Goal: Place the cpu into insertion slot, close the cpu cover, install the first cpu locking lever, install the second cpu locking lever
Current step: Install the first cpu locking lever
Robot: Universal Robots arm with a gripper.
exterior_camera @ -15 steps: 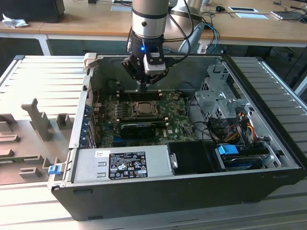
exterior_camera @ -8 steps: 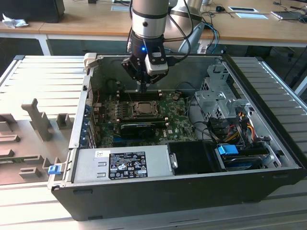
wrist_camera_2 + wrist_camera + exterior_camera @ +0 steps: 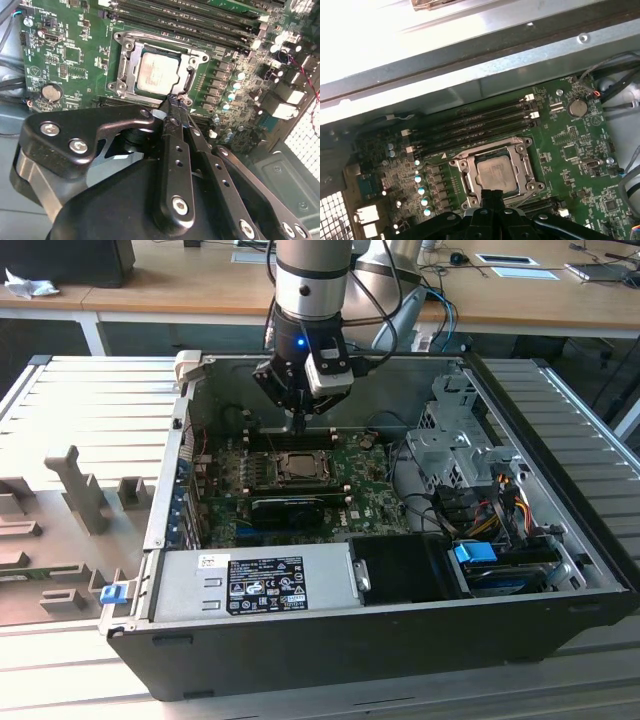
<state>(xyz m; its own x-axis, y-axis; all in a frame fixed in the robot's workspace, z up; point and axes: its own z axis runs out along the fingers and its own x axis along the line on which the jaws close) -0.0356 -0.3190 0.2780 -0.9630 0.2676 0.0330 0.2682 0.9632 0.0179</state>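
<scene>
The chip point(image 3: 159, 75) lies flat and face up in the socket point(image 3: 192, 78), under the metal cover point(image 3: 127, 65). It is square. The gripper point(image 3: 175, 101) is pinched closed in the air above the socket, holding nothing I can see.

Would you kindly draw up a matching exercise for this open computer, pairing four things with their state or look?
Things:
1. cpu
2. cpu cover
3. gripper
4. coin battery

States:
A. round and silvery
B. shut, tips in the air above the insertion slot
C. lying flat, framing the chip
D. seated, grey top showing

Pairs: 1-D, 2-C, 3-B, 4-A
</scene>
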